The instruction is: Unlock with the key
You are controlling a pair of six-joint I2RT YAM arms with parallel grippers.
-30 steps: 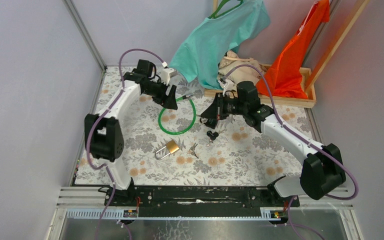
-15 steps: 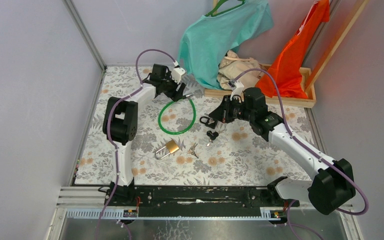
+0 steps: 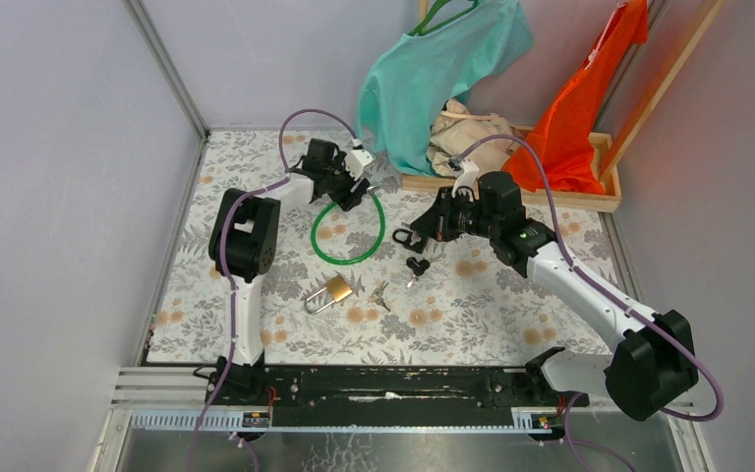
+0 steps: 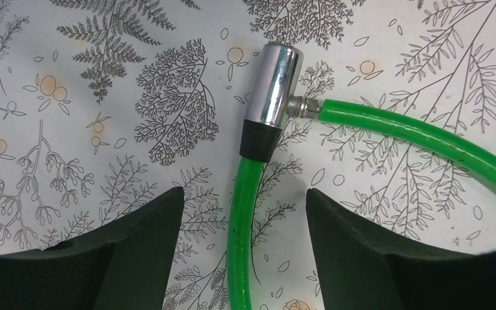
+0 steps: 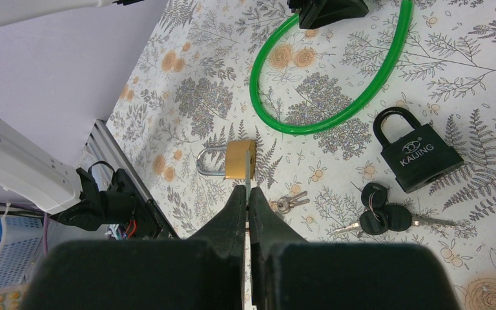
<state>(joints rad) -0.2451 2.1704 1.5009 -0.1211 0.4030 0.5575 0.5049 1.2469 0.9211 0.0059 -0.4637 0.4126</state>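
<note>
Although the right end effector (image 5: 247, 190) is clenched tight, we cannot tell whether the thin pale sliver between its fingers is a key. It hangs above the desk (image 3: 511, 305) near the black padlock (image 5: 420, 154), with black-headed keys (image 5: 381, 216) just beside that lock. The brass padlock (image 5: 240, 159) lies flat near small silver keys (image 5: 286, 204). The left end effector (image 4: 243, 206) is released, its fingers straddling the green cable lock (image 4: 420, 135) by the chrome barrel (image 4: 272, 84). The loop runs out of its wrist view, and contact with the desk is unclear.

Spread tool (image 4: 243, 200) straddles green cable (image 4: 420, 135), apparently untouched.
</note>
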